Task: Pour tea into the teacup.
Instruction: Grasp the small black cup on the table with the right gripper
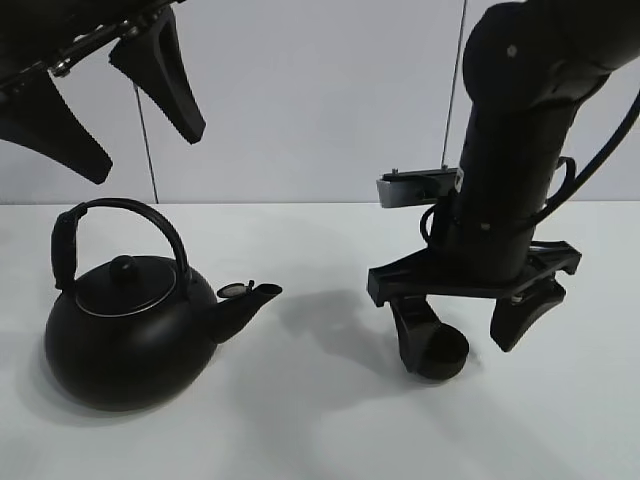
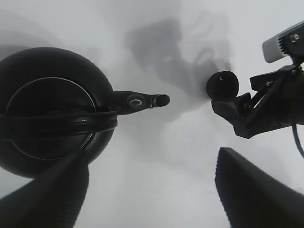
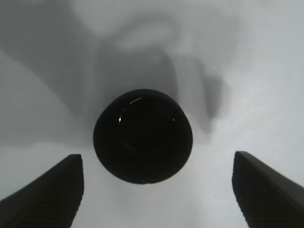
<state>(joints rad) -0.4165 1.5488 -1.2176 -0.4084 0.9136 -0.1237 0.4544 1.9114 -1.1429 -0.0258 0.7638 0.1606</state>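
The teacup (image 1: 444,349) is a tiny round black cup standing on the white table (image 1: 320,420). My right gripper (image 1: 466,348) is open and low over the table, with the cup between its fingers (image 1: 408,335). The right wrist view shows the cup (image 3: 142,135) with gaps to both fingers of the gripper (image 3: 156,161). The big black kettle (image 1: 125,335) with an arched handle stands at the left, its spout (image 1: 250,298) pointing toward the cup. My left gripper (image 1: 148,155) is open and empty, high above the kettle. The left wrist view shows the kettle (image 2: 47,95), the cup (image 2: 223,85) and the left gripper (image 2: 152,199).
A pale wall (image 1: 320,90) stands behind the table. The right arm (image 1: 515,150) rises upright over the cup. White tabletop lies between the spout and the cup.
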